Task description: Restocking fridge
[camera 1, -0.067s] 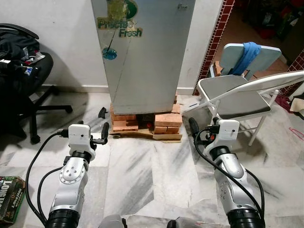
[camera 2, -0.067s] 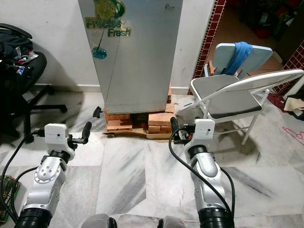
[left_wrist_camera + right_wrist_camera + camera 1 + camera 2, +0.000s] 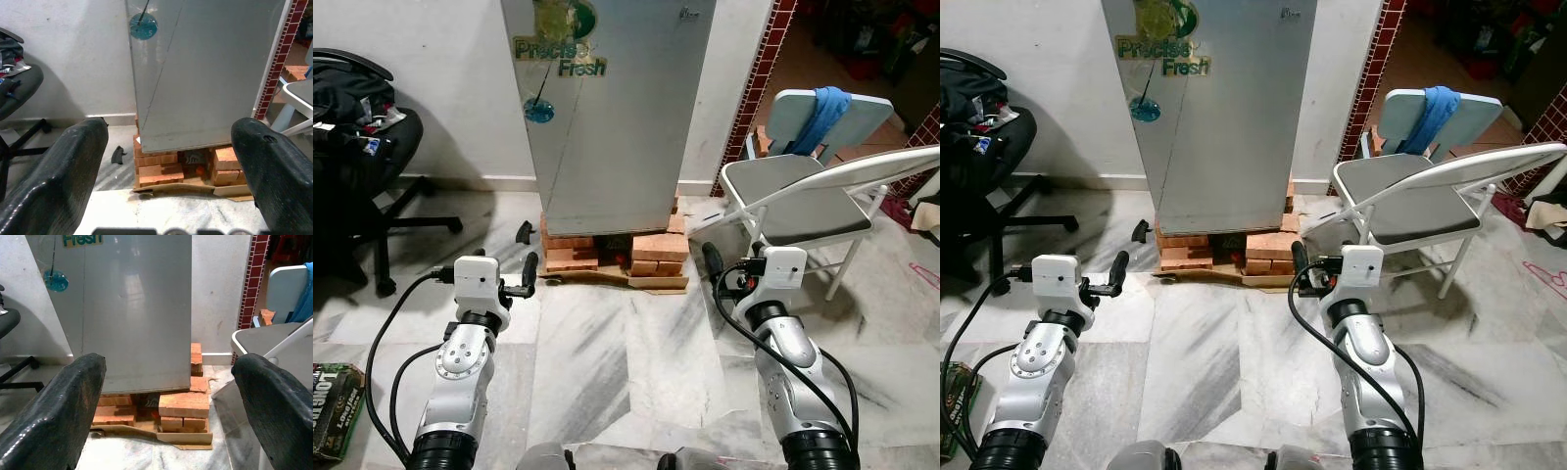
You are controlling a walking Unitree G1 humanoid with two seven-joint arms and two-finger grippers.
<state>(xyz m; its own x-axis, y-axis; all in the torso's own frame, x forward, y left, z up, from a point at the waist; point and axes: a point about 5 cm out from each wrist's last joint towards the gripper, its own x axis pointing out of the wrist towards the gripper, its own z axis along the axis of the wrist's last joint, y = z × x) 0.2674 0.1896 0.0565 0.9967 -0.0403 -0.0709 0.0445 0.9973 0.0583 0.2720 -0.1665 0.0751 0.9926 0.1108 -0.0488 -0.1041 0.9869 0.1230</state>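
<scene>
A tall silver fridge (image 3: 607, 117) with a "Precise Fresh" sticker stands against the wall with its door closed, raised on a stack of bricks (image 3: 646, 250) and cardboard. Both arms are held forward over the marble floor, a short way in front of it. My left gripper (image 3: 530, 272) is open and holds nothing; in the left wrist view its fingers (image 3: 63, 171) frame the fridge base. My right gripper (image 3: 712, 258) is also open and holds nothing, with its fingers (image 3: 274, 401) spread before the bricks.
A black office chair (image 3: 362, 166) piled with clothes stands at the left. A grey folding chair (image 3: 803, 206) with a blue cloth (image 3: 824, 110) behind it stands at the right. A green carton (image 3: 335, 406) lies by my left side. A small black piece (image 3: 523, 231) lies near the bricks.
</scene>
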